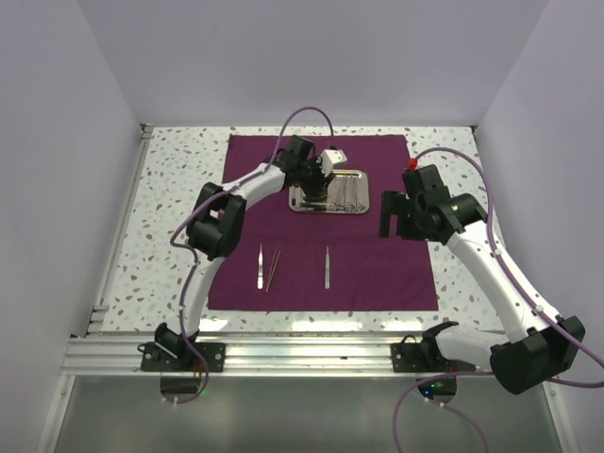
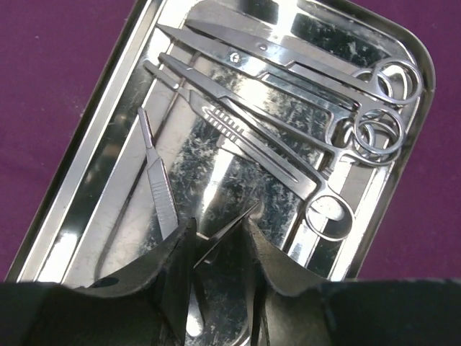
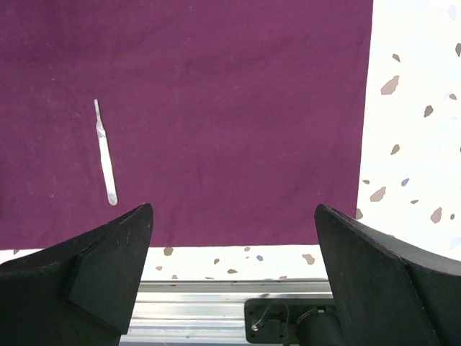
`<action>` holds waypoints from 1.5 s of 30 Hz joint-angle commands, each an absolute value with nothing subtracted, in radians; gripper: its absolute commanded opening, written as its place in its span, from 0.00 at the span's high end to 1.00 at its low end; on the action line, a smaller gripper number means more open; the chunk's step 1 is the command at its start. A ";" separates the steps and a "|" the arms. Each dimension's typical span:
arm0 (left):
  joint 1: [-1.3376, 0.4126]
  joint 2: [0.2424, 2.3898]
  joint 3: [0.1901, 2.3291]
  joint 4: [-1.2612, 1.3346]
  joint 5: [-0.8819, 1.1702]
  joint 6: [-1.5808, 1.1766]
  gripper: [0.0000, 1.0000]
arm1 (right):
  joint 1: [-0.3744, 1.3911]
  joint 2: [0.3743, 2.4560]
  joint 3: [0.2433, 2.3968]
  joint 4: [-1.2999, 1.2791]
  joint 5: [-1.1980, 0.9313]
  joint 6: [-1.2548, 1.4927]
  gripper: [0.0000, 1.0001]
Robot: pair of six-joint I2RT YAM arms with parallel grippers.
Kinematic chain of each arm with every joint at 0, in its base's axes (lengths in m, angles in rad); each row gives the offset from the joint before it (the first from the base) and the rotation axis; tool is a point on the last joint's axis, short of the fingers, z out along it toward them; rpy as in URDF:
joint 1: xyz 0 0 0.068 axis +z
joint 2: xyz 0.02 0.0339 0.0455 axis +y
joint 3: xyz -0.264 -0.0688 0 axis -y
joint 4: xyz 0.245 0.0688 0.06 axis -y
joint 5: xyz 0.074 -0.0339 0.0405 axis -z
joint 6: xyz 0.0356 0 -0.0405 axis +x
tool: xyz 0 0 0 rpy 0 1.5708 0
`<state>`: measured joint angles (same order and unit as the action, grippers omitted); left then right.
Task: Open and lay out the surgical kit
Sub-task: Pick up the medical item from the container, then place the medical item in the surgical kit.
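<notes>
The left jaws hide the near end of the steel tray.

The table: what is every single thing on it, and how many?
table: one, white with speckles, under everything.
cloth: one, dark purple, spread flat on the table.
tray: one, shiny steel, far middle of the cloth.
instruments in the tray: several, silver, some with ring handles.
instruments on the cloth: three, silver, in a row on the near half.
rail: one, silver, along the near edge.
left tool: one, black, over the tray, around a thin instrument; grip unclear.
right tool: one, black, open, above the cloth.
</notes>
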<state>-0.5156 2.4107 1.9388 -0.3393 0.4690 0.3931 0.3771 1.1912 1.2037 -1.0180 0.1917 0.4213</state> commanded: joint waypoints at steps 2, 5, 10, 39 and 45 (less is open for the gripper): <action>-0.531 2.437 1.948 -0.311 0.443 0.391 0.67 | 0.367 1.177 1.207 -0.986 0.201 0.399 0.01; -0.532 2.442 1.953 -0.295 0.426 0.376 0.74 | 0.364 1.181 1.206 -0.986 0.193 0.400 0.01; -0.532 2.439 1.970 -0.276 0.417 0.351 0.97 | 0.364 1.183 1.204 -0.986 0.190 0.405 0.02; -0.535 2.365 2.140 -0.503 0.293 0.045 1.00 | 0.362 1.114 1.147 -0.960 0.141 0.439 0.02; -0.572 2.229 1.932 -0.512 0.391 -0.024 1.00 | 0.361 1.078 1.108 -0.945 0.103 0.446 0.02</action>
<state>-0.5407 2.3619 1.9945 -0.4583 0.3298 0.0349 0.3653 1.1110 1.1221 -0.9783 0.1371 0.4335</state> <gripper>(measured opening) 0.028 0.985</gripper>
